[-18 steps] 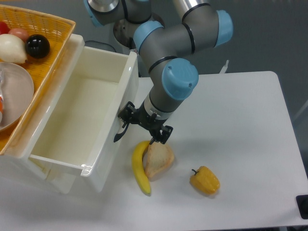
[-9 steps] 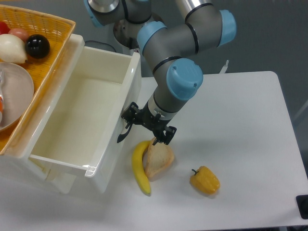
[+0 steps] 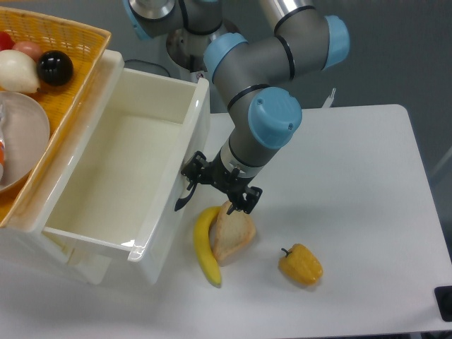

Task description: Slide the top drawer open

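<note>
One white glossy top drawer [image 3: 116, 176] fills the left of my view, pulled far out of its cabinet, a deep bare-bottomed box reaching toward the middle of the white table [image 3: 353, 183]. My black two-finger gripper [image 3: 217, 185] sits right against the drawer's flat front, at the curved black bar handle [image 3: 185, 196]. The fingers are open, not clamped on the handle. The grey arm with pale blue joint caps [image 3: 272, 92] comes down from the top of the picture.

Just below the gripper lie a yellow banana [image 3: 204, 247] and a tan piece of bread [image 3: 233, 234], touching each other. A yellow bell pepper [image 3: 300, 265] lies apart to their right. An orange woven basket [image 3: 53, 92] on the cabinet top holds a black ball [image 3: 55, 68] and other items. A dark grey floor shows beyond the table.
</note>
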Controlling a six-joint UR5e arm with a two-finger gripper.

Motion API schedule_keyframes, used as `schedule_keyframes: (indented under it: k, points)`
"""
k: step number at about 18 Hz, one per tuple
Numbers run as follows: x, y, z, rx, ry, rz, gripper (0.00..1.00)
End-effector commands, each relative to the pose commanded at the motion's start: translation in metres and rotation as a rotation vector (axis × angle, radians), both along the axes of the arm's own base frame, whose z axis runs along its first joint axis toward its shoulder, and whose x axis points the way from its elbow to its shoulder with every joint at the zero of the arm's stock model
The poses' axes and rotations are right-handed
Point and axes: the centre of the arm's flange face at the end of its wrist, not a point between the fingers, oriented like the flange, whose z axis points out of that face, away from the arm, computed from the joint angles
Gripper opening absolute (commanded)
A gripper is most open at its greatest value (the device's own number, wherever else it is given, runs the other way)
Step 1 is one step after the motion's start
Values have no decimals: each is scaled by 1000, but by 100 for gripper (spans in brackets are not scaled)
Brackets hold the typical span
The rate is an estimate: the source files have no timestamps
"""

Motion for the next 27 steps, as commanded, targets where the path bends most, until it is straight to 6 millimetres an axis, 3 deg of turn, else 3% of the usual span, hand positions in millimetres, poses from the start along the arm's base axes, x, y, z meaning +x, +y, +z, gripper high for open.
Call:
schedule_keyframes:
  k: [27]
  points:
    - [-6, -1, 0, 3, -12, 19, 100]
